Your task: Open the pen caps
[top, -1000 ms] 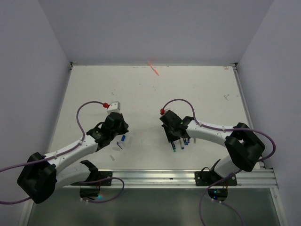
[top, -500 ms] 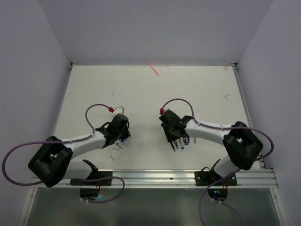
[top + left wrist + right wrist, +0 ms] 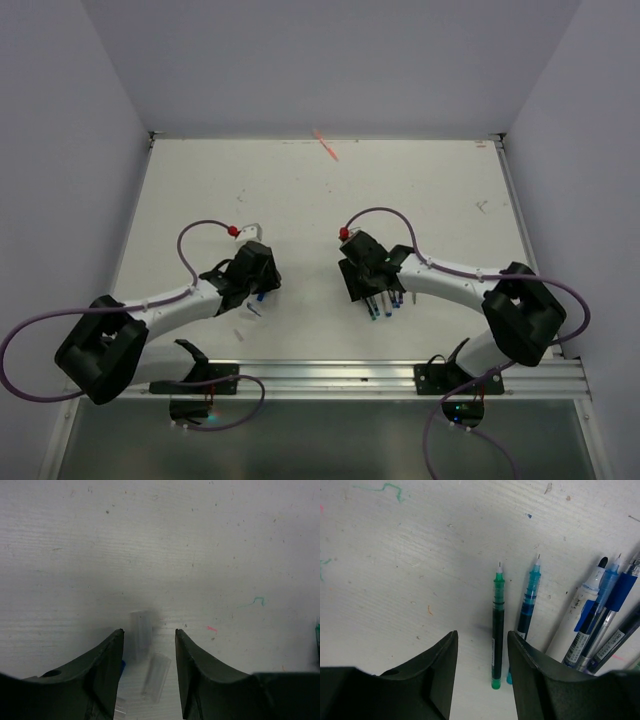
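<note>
My left gripper is open, low over the table. Two short clear plastic caps lie between its fingers, one ahead and one nearer. A blue cap peeks out beside the left finger and shows in the top view. My right gripper is open over an uncapped green pen, which lies between its fingers. An uncapped teal pen lies just right of it. In the top view the left gripper and right gripper are both near the table's front.
A white pen and several blue pens lie bunched at the right of the right wrist view. A thin orange-red stick lies at the far edge. The white table is walled on three sides.
The left arm has moved down, bringing its gripper low over the caps. The right gripper has barely shifted over the pens.
</note>
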Robot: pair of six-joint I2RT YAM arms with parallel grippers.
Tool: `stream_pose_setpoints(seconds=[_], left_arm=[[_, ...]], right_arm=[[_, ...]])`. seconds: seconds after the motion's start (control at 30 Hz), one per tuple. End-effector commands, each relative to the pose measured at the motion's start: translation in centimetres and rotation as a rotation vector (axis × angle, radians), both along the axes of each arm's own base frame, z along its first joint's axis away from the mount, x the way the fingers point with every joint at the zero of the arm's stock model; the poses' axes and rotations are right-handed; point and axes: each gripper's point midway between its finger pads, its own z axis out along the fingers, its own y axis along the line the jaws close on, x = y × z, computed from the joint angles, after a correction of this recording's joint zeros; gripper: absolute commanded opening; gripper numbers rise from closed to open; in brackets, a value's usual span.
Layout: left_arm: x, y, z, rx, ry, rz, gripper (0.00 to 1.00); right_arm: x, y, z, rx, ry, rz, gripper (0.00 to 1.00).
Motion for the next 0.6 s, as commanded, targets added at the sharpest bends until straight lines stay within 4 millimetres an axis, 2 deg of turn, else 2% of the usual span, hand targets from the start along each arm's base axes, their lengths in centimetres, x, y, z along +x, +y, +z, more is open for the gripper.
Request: stream_pose_setpoints(seconds=[0.0, 0.13, 0.17, 0.2, 0.33, 0.37, 0.43, 0.47, 0.5, 0.53, 0.57], left_arm=[[1.5, 0.2, 2.0, -0.007, -0.072, 0.037, 0.48], [1.9, 0.0, 3.0, -0.011, -0.096, 0.033, 0.5], [2.0, -0.1, 3.6, -0.022, -0.11, 0.029, 0.51], [2.2, -0.3, 4.2, -0.032, -0.124, 0.024, 0.51], [2.8, -0.9, 6.6, -0.066, -0.185, 0.006, 0.53], [2.9, -1.0, 7.2, -0.071, -0.198, -0.003, 0.54], [3.3, -1.5, 8.4, -0.09, -0.222, -0.013, 0.55], [3.4, -1.9, 9.1, -0.11, -0.238, -0.027, 0.57], [3.4, -2.0, 9.4, -0.117, -0.247, -0.035, 0.59], [3.5, -2.2, 9.8, -0.126, -0.258, -0.044, 0.6], [3.4, -2.6, 10.3, -0.147, -0.272, -0.059, 0.63]], right_arm=[[1.5, 1.4, 3.3, 0.078, -0.081, 0.01, 0.48], [2.0, 1.6, 4.6, 0.094, -0.114, 0.006, 0.52], [2.5, 1.7, 5.3, 0.1, -0.137, -0.003, 0.62], [2.8, 1.8, 5.7, 0.103, -0.151, -0.008, 0.67], [5.4, 2.0, 8.1, 0.094, -0.223, -0.046, 0.81], [6.8, 2.4, 9.1, 0.1, -0.243, -0.065, 0.85], [8.6, 2.6, 9.9, 0.087, -0.261, -0.074, 0.87], [10.4, 3.0, 11.8, 0.102, -0.306, -0.094, 0.89], [11.7, 2.7, 11.0, 0.046, -0.315, -0.114, 0.9], [12.9, 2.7, 11.3, 0.032, -0.335, -0.13, 0.92], [14.7, 3.1, 12.8, 0.045, -0.37, -0.153, 0.94]])
